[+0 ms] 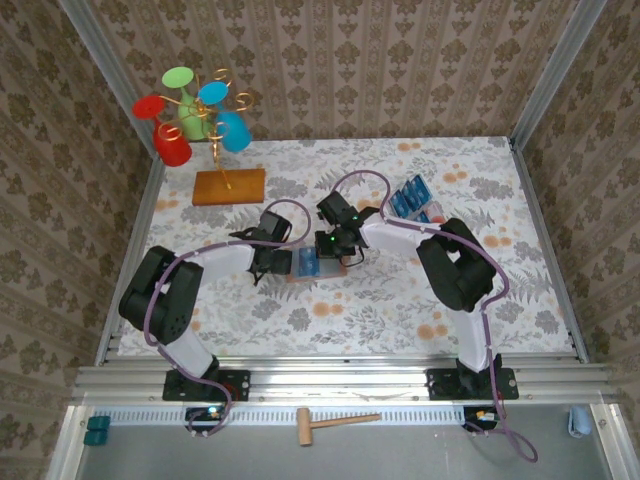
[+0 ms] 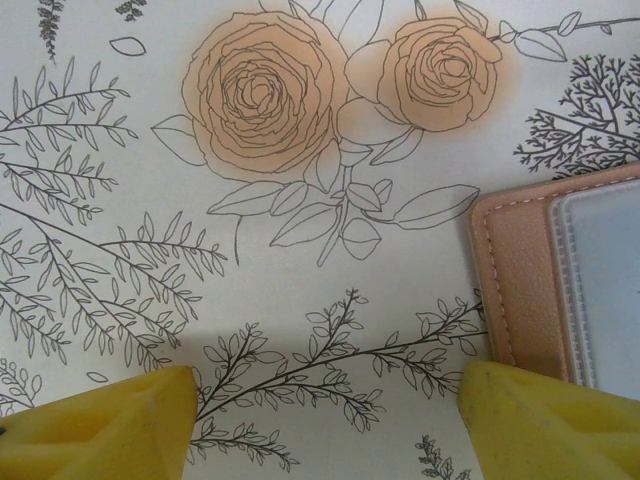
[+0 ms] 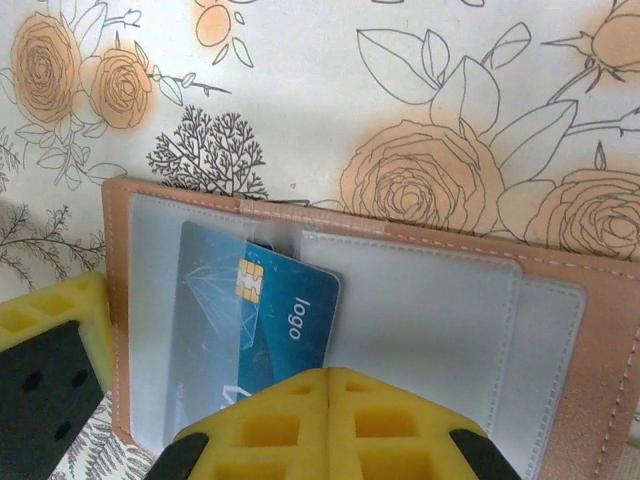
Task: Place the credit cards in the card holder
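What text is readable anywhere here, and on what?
"logo": on the blue card part-way in the card holder, beside its gold chip.
Spare cards at the far right of the table, top view: markings too small to read.
No other text that I can read.

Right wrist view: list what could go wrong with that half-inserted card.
1. The credit card sits tilted, only partly under the clear pocket of the card holder; pushing with the shut right gripper could jam or bend it.
2. The left gripper stands open at the card holder's edge, gripping nothing, so the holder may slide.
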Controlling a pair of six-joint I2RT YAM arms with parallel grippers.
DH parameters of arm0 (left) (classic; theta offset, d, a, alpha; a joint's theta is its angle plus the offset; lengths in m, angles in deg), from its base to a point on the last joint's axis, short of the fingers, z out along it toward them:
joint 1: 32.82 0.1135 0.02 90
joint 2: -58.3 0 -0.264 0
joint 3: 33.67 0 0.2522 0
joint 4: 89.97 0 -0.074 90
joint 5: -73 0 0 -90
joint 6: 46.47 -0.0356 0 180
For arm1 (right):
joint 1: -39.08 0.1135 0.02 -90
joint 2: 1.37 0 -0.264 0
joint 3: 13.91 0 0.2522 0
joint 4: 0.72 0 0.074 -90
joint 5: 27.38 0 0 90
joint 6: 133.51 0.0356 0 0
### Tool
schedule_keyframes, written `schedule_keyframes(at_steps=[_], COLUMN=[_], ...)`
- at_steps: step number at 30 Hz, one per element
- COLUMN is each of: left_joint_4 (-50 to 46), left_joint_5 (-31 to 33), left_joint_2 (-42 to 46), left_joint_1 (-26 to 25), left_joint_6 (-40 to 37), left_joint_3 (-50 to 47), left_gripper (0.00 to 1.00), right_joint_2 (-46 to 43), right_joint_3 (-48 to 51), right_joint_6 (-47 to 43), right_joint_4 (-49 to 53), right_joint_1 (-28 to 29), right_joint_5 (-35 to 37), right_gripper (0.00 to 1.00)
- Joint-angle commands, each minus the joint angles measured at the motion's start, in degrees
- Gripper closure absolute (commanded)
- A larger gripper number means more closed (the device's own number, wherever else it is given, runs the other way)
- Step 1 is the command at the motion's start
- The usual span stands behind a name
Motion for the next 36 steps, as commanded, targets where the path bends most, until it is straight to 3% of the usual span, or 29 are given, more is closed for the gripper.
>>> schedule_keyframes(at_steps=[1, 36], left_joint_4=[1.1, 2.8], left_joint_5=[-1.8, -2.8], left_joint_2=[-0.8, -0.7], left_joint_1=[0.2, -0.2], left_joint_6=[0.2, 0.4], left_joint_3=[-1.4, -1.8], left_gripper=[0.27, 0.27], right_joint_2=[2.2, 4.9], right_joint_3=[-1.4, -1.6], right_joint_6=[0.0, 5.7], right_joint_4=[1.1, -4.3], right_joint_1=[-0.1, 2.4], right_joint_5=[-0.7, -6.7], right_gripper=[0.96, 0.96])
